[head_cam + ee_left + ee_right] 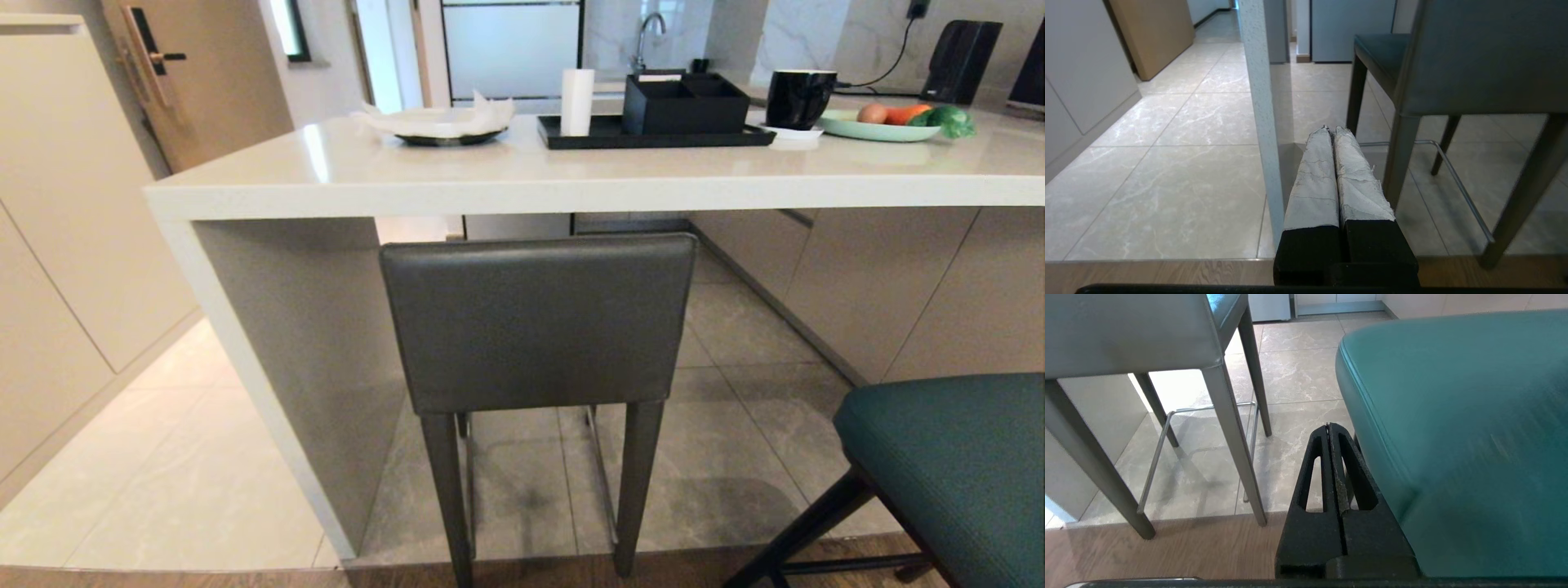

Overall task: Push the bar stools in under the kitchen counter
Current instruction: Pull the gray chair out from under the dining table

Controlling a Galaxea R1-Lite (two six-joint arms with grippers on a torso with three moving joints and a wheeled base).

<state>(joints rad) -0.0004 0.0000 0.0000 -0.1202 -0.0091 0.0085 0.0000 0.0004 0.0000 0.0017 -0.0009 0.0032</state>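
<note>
We are facing the kitchen counter (522, 175), its white end panel (253, 376) standing at the left. Our left gripper (1333, 130) is hanging low near that panel, fingers pressed together and holding nothing. The grey stool (535, 322) is sitting just right of the panel, its back below the slab edge and its near legs at the seam between tile and wood floor, so it looks only partly tucked in. Our right gripper (1328, 426) is resting just beside the teal stool (955, 465), jaws shut and empty; that stool is standing nearer us, right of the grey one. We are judging that an off-centre push could twist the grey stool into the panel.
</note>
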